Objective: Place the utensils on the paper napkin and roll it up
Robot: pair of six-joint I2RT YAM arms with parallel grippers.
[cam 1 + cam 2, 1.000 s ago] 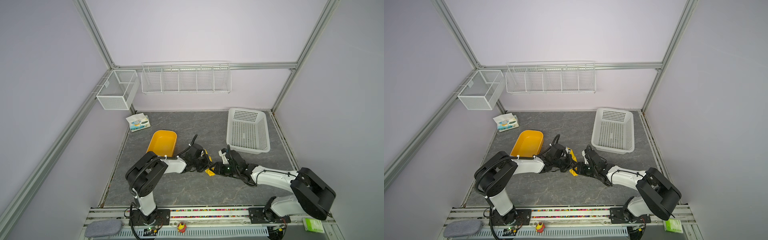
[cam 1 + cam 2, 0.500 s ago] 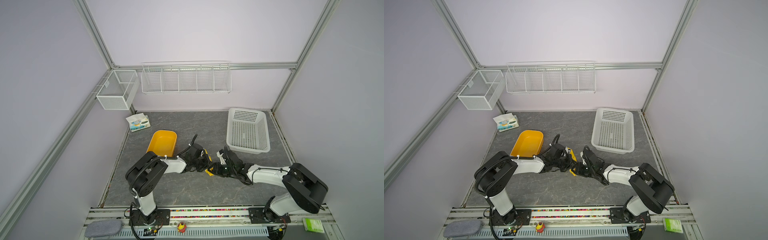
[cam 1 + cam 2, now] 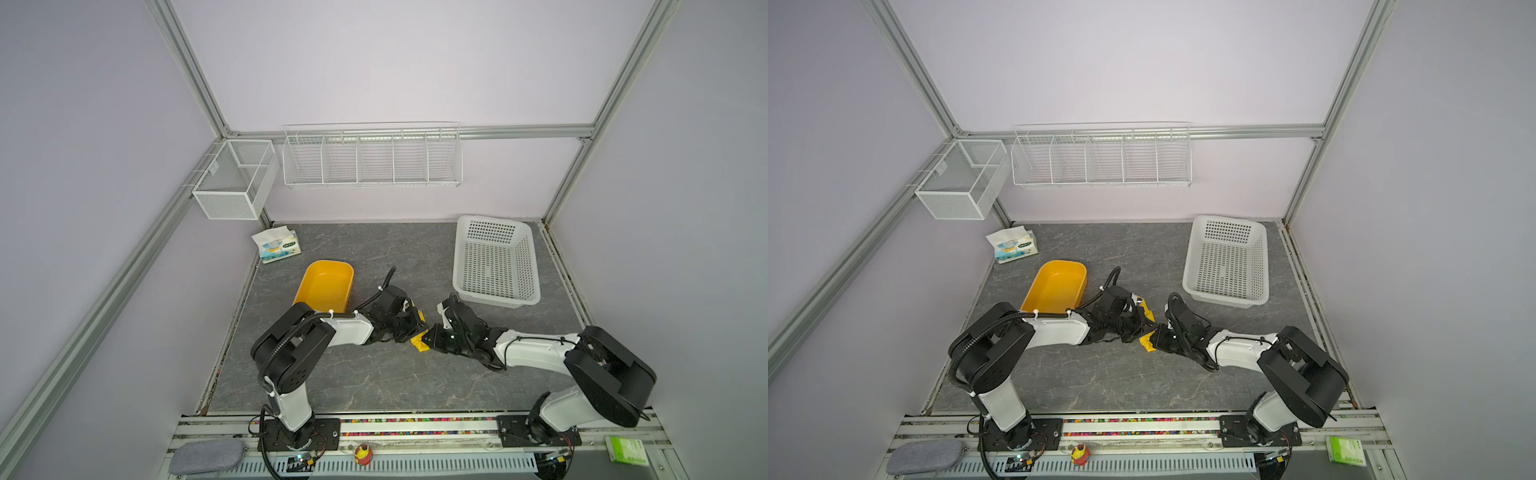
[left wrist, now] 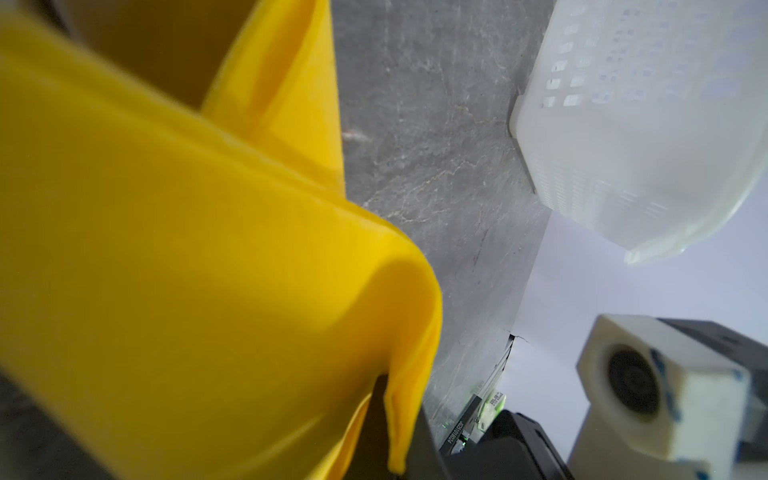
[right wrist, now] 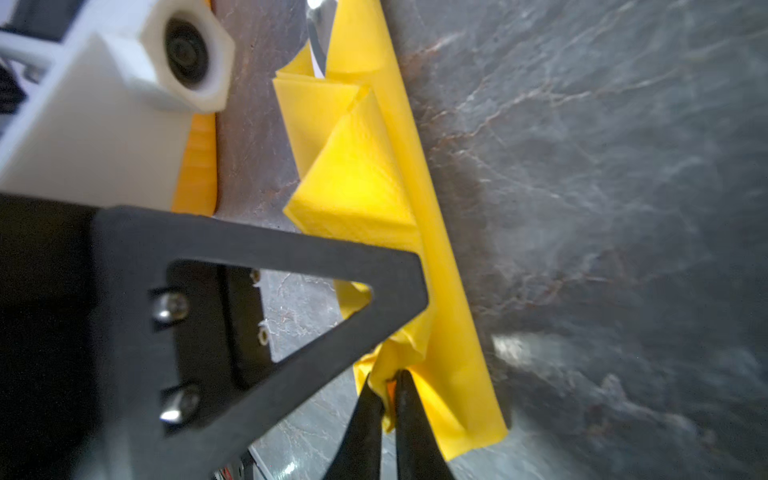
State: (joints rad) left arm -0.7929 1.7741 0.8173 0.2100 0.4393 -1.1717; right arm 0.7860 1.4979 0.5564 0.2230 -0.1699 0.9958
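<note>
Bright yellow paper napkin (image 5: 440, 291): a narrow, loosely folded roll lying on the grey stone-patterned desk (image 3: 374, 386), mid-desk. A slim silver metal utensil (image 5: 318, 45) tip pokes out of its far end.

Right end effector (image 5: 388, 385): fingertips pinched together on a crumpled fold at the roll's near end.

Left end effector (image 3: 412, 329): closed, low over the roll's far part. Paper drapes across its finger in the left wrist view; a clamp on the paper cannot be confirmed.

Both arms reach forward low over the desk, forearms near level, converging at the middle.

Deep orange-yellow plastic tray (image 3: 328, 286) sits far-left of the roll; white perforated plastic basket (image 3: 494, 262) far-right.
</note>
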